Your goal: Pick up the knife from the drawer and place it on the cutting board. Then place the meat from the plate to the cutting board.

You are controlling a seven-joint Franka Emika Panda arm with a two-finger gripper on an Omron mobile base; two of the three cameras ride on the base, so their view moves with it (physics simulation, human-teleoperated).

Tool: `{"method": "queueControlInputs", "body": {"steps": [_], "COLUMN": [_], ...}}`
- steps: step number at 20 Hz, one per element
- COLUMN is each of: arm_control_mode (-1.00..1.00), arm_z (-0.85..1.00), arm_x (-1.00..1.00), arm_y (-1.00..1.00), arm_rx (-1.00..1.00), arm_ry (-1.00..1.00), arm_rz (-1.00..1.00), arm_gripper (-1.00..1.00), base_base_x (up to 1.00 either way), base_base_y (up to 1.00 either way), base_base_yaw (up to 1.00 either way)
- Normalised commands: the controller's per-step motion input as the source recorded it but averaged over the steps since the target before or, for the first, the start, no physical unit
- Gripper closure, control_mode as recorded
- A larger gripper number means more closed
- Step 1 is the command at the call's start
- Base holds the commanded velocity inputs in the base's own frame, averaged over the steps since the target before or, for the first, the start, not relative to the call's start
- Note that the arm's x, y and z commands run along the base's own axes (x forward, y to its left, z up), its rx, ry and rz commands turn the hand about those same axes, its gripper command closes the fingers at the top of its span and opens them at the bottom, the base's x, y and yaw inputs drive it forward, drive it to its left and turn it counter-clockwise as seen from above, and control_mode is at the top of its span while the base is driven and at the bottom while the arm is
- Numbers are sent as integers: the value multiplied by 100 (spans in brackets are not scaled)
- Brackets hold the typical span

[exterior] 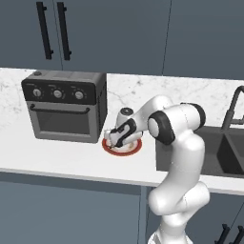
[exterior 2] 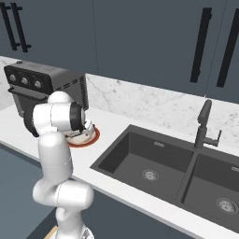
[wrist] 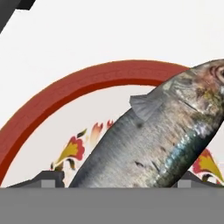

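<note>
The white marble worktop (exterior: 57, 157) carried a dark grey toaster oven (exterior: 64, 106), and just beside it sat the small round white plate with an orange-red rim (wrist: 65, 94). On that plate lay the slim grey-silver fish-shaped meat (wrist: 153, 144). My fingers (wrist: 118, 181) were spread, one tip at each side of the fish.

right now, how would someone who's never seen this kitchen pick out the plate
Start at the black toaster oven on the white marble counter. Just to its right, before the dark sink, sits the plate: small, round, white with an orange-red rim, carrying a silvery fish.
</note>
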Motion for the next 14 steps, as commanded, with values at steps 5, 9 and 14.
{"method": "queueControlInputs", "body": {"steps": [5, 9, 14], "arm_control_mode": [-100, -100, -100], "arm_z": [3, 69, 100], "arm_x": [-57, -56, -5], "arm_y": [-19, -23, -2], "arm_rx": [0, 5, 1], "arm_ry": [-19, -6, 9], "arm_rz": [-6, -9, -13], "arm_gripper": [100, 100, 100], "base_base_x": [0, 0, 0], "base_base_y": [0, 0, 0], "base_base_yaw": [0, 0, 0]}}
